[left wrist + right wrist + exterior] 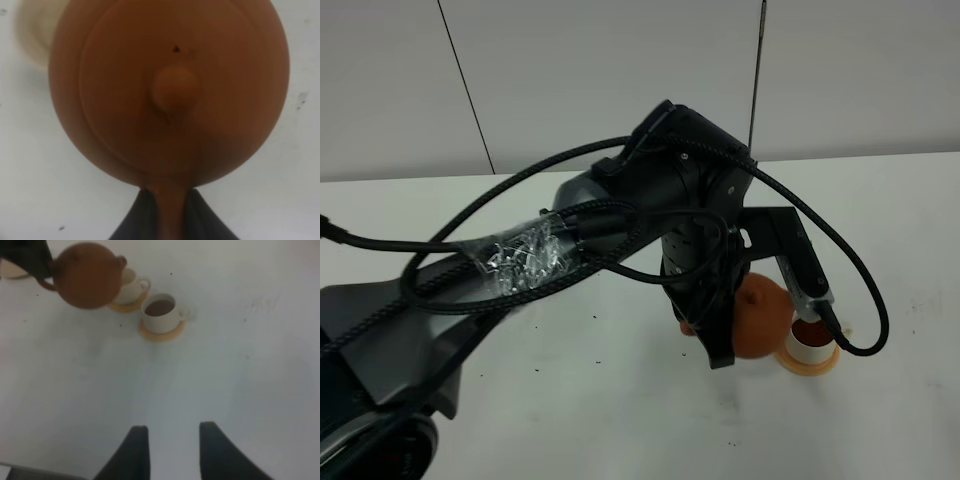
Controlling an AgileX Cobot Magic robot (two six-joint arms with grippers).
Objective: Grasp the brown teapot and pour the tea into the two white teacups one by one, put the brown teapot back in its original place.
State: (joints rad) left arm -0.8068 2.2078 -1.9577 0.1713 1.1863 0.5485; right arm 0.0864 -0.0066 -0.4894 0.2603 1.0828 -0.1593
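Exterior high view: left tool point(170, 216) pinching brown teapot point(765, 320) by its handle. Teacup point(802, 350) at teapot's four o'clock holds dark tea point(812, 332). Second teacup point(131, 282): contents hidden. Right tool point(172, 450) spread, empty.

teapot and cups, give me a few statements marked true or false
1. The left gripper is shut on the teapot handle. True.
2. Both cups are empty. False: one cup holds dark tea.
3. The right gripper is open and holds nothing. True.
4. The teapot has no lid. False: the lid is on.
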